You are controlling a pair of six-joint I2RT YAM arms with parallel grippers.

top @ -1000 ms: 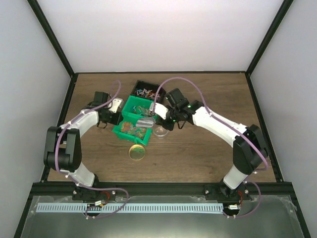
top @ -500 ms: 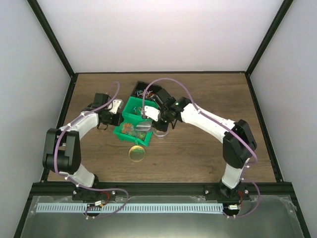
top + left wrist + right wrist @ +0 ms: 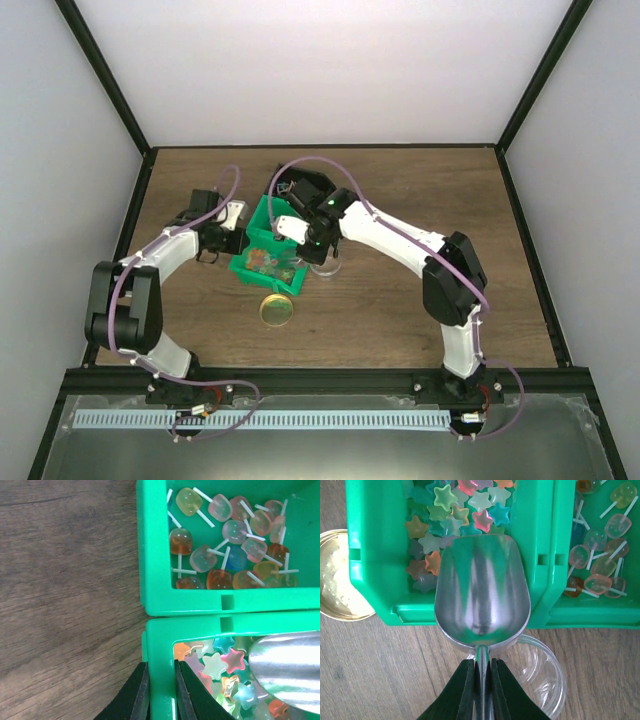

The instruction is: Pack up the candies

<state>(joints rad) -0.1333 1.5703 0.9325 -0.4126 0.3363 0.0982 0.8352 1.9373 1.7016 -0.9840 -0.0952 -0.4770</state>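
Over the last second the right arm has been swung leftward across the surface. The scoop (image 3: pixel 481 590), pinched by its handle in the closed right gripper (image 3: pixel 481 670), is now held over the bin (image 3: pixel 370 555) of star-shaped candies (image 3: pixel 451 515). Its bowl is seen to be empty. The bin's wall is clamped by the left gripper (image 3: pixel 160 672), whose hold has scarcely altered. A clear cup (image 3: pixel 542 680) lies just beside the bin. A dip into the candies is judged to be next.
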